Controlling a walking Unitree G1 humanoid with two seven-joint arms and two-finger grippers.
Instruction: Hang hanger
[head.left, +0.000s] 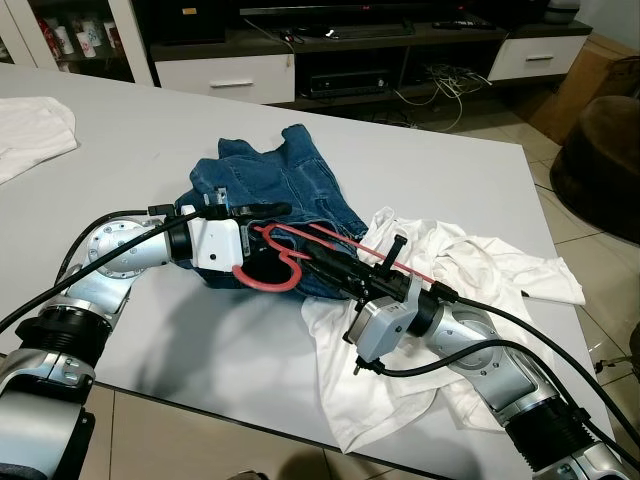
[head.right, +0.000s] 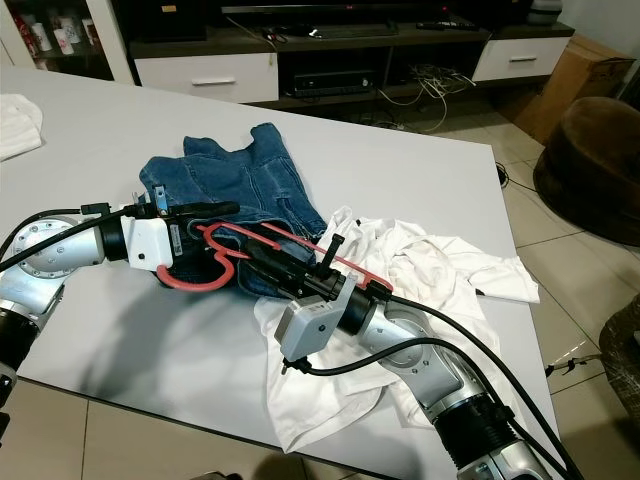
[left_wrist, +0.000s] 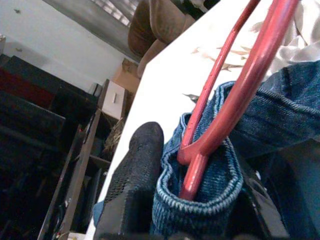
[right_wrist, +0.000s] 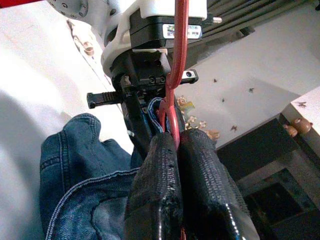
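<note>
One red plastic hanger (head.left: 290, 255). One pair of blue denim jeans (head.left: 285, 180) at frame centre. Two white cloth garments: one crumpled at lower right (head.left: 470, 290), one at the left edge (head.left: 30, 130). One grey table (head.left: 140, 150). Two black-fingered grippers: the left gripper (head.left: 262, 212), the right gripper (head.left: 325, 262).

We see a red plastic hanger (head.left: 300, 252) lying low over the grey table (head.left: 150, 150), near its middle. Its hook (head.left: 268, 278) curls toward the front-left, and its long arms run rightward over the white shirt (head.left: 470, 270). One end sits tucked inside the waistband of the folded blue jeans (head.left: 285, 185), which lie at the table's middle.
</note>
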